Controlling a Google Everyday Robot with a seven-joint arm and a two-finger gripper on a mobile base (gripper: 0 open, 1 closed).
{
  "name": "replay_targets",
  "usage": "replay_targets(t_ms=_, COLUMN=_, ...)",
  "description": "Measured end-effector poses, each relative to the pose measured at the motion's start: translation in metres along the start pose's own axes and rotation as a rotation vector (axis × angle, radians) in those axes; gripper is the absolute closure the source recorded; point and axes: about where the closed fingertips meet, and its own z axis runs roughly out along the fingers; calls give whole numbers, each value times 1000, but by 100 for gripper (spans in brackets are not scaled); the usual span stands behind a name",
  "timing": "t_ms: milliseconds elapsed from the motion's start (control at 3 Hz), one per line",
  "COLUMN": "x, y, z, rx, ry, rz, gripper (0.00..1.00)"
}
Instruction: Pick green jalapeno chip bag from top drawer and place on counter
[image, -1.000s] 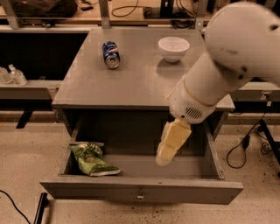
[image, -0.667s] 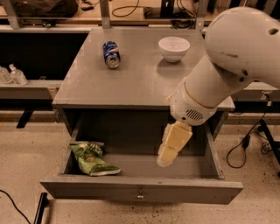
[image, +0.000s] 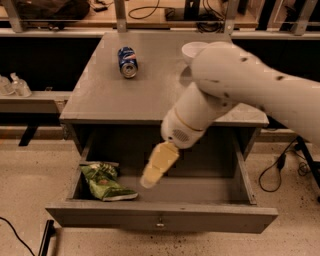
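The green jalapeno chip bag lies flat in the left end of the open top drawer, its wrinkled foil showing. The drawer is pulled out below the grey counter. My gripper, with cream-coloured fingers, hangs over the middle of the drawer, pointing down and left. Its tip is a short way to the right of the bag and does not touch it. It holds nothing that I can see.
A blue soda can lies on its side on the counter's back left. A white bowl stands at the back right, partly hidden by my arm. Cables trail on the floor to the right.
My arm and gripper have swung left across the drawer, from its right half to its middle, closer to the chip bag. The bag, can and bowl have not moved.
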Motion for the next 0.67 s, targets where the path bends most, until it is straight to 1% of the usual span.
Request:
replay_targets(t_ms=333, x=-35, y=-5, z=46, rx=-1, ry=23, rz=73, gripper=0)
replay_targets(t_ms=667, x=-59, y=-10, z=77, rx=41, ry=72, rz=134, gripper=16)
